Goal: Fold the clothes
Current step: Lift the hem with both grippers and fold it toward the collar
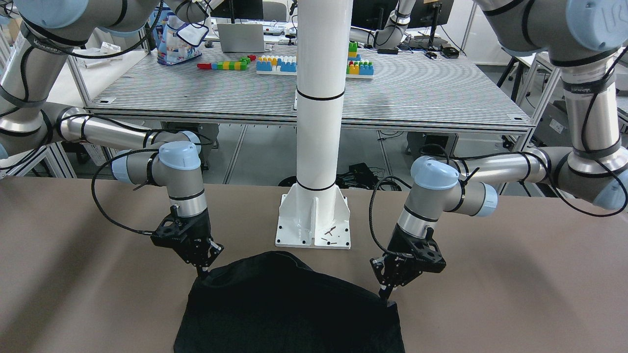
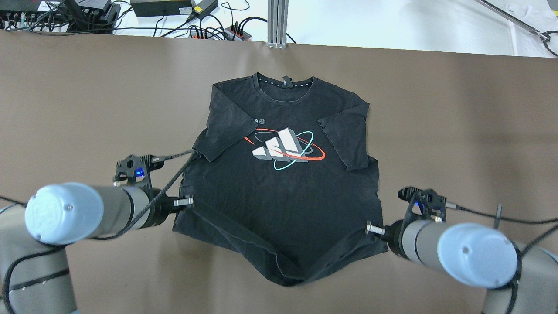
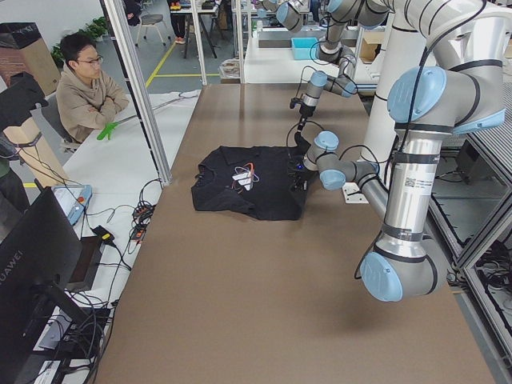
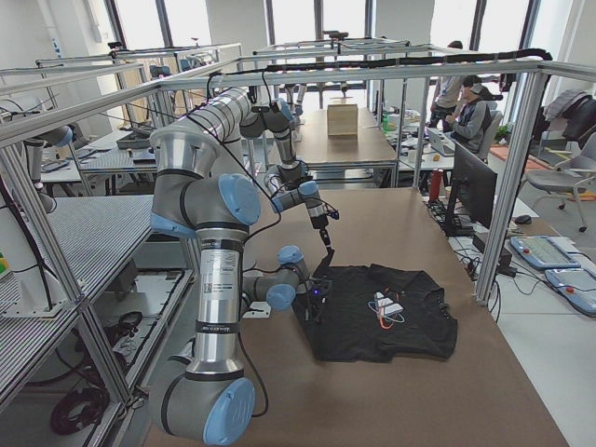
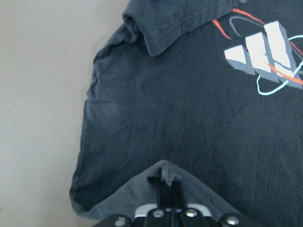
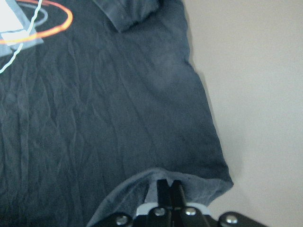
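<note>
Above the table, the left gripper and right gripper each clamped tight on a near hem corner of the spread shirt, limp, light cloth probably best lifted by its corners

Black T-shirt, white logo ringed red and teal; brown table; white pole

Overhead, front, side and close wrist cameras share the shirt.
</note>
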Robot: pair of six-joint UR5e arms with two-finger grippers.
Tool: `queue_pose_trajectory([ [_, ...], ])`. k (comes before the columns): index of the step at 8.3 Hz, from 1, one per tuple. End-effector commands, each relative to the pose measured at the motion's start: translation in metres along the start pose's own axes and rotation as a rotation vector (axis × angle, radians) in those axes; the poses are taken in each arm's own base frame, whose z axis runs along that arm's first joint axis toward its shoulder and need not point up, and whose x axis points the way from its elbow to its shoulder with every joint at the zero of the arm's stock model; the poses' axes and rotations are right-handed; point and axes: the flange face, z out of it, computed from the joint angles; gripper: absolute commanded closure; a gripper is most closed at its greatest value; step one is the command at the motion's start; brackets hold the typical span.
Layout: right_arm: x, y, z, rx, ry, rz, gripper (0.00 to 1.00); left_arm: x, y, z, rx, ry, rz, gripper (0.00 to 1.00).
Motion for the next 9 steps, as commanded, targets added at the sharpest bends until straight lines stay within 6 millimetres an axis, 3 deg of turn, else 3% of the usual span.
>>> queue_pose_trajectory([
  [1,-0.021,-0.144,-0.009,0.075,0.113,-0.079,1.0,0.012,-0.125,0.022,0.03,-0.043,0.022,1.0],
  [2,-0.013,-0.174,0.007,0.094,0.159,-0.111,1.0,0.011,-0.163,0.025,0.043,-0.06,0.04,1.0],
  [3,-0.024,-0.203,0.022,0.11,0.183,-0.109,1.0,0.001,-0.185,0.023,0.048,-0.073,0.021,1.0],
  [5,-0.038,-0.256,0.037,0.136,0.226,-0.113,1.0,0.009,-0.215,0.022,0.076,-0.074,-0.002,1.0],
  [7,-0.061,-0.291,0.051,0.15,0.242,-0.106,1.0,0.007,-0.228,0.044,0.072,-0.108,-0.015,1.0],
  [9,-0.061,-0.316,0.077,0.176,0.212,-0.104,1.0,0.038,-0.259,0.067,0.081,-0.127,-0.028,1.0],
])
